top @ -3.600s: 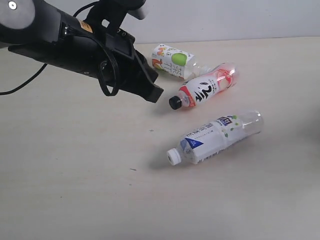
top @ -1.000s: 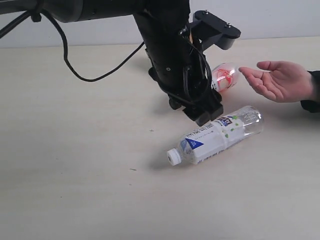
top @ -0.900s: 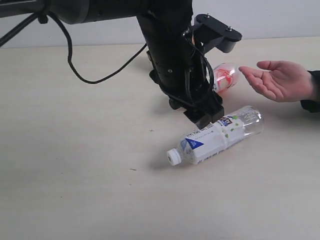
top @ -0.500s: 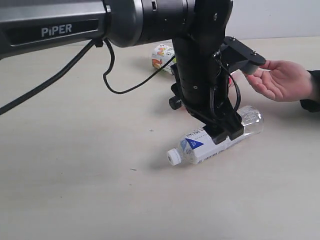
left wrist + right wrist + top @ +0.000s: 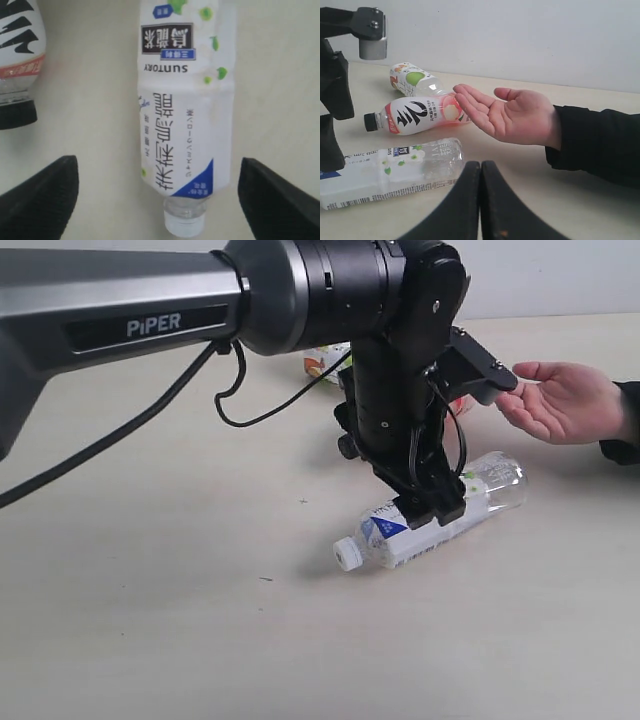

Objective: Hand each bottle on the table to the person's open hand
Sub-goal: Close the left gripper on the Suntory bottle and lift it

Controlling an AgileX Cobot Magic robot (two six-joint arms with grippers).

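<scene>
Nearby, red-and-white bottle [image 5: 420, 116] beside blue-and-white bottle [image 5: 185, 120], open hand [image 5: 515, 117]

The blue-and-white bottle [image 5: 186, 115] carries black script, a blue corner and green dots. The red-and-white bottle [image 5: 417, 116] has bold black strokes and a black cap [image 5: 369, 121]. The table [image 5: 150, 620] is pale beige.

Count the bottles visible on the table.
3: a blue-label bottle below the left gripper, a red-label bottle by the open hand, an apple-label bottle behind that. The arm may hide more.
</scene>
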